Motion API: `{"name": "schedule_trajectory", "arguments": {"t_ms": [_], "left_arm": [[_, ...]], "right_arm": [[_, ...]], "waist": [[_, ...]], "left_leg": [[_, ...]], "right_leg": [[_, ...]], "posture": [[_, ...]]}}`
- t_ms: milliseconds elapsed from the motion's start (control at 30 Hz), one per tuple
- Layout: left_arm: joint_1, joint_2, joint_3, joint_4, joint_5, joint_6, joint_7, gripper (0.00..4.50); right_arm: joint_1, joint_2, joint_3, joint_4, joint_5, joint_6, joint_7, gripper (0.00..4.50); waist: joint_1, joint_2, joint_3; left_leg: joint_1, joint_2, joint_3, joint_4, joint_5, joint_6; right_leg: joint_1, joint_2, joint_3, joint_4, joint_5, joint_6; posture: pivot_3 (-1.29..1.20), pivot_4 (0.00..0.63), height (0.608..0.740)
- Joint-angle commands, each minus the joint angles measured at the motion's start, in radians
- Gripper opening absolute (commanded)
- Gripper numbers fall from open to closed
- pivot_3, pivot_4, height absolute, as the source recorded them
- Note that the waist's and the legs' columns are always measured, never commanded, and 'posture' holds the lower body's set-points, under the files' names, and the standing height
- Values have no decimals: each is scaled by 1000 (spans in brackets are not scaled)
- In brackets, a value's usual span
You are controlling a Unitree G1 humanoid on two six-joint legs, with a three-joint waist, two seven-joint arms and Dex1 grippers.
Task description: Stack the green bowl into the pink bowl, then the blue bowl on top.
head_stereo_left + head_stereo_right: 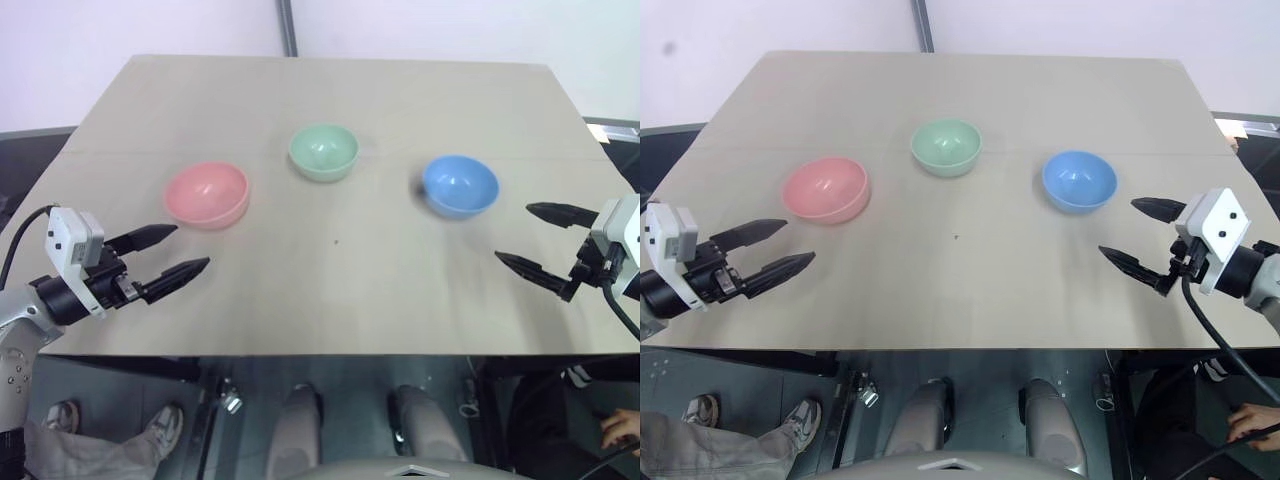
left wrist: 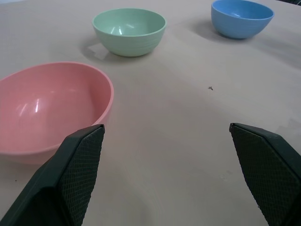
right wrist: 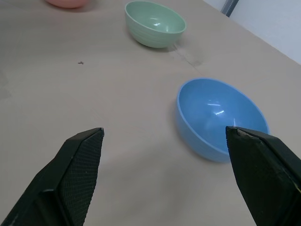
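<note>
Three empty bowls stand apart and upright on the beige table (image 1: 330, 300). The pink bowl (image 1: 207, 194) is at the left, the green bowl (image 1: 323, 152) further back in the middle, the blue bowl (image 1: 460, 185) at the right. My left gripper (image 1: 177, 253) hovers open near the front left, a little short of the pink bowl (image 2: 47, 110). My right gripper (image 1: 527, 236) hangs open at the right edge, just beside the blue bowl (image 3: 218, 117). Neither gripper holds or touches anything.
A small dark speck (image 1: 336, 241) marks the table's middle. A grey pole (image 1: 288, 27) rises behind the far edge. A person's shoes (image 1: 110, 425) show on the floor at the lower left, and a hand (image 1: 620, 430) at the lower right.
</note>
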Motion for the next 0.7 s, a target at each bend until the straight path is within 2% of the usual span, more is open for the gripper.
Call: {"name": "schedule_trajectory", "arguments": {"t_ms": [33,400,567,700], "left_arm": [[-10,9,21,-22,-2,-10,0,4500],[-66,-18,-10,-67,-29,33,57,4500],[-76,-19,-47,-148,77,58,224,4500],[-101,-16,-78,-194,96,80,274,4500]], "right_arm": [[-25,-3,2,-19,16,4,-8,4482],[-113,15,96,1,5,-16,-7,4482],[-197,53,192,17,-3,-40,6,4482],[-255,73,280,58,-60,-56,4,4482]], "waist": [[0,0,0],[0,0,0],[-2,0,0],[-1,0,0]], "left_leg": [[0,0,0,0,0,0],[0,0,0,0,0,0],[1,0,0,0,0,0],[0,0,0,0,0,0]], "right_leg": [[0,0,0,0,0,0],[0,0,0,0,0,0],[1,0,0,0,1,0],[1,0,0,0,1,0]], "posture": [[0,150,740],[0,150,740],[0,150,740],[0,150,740]]}}
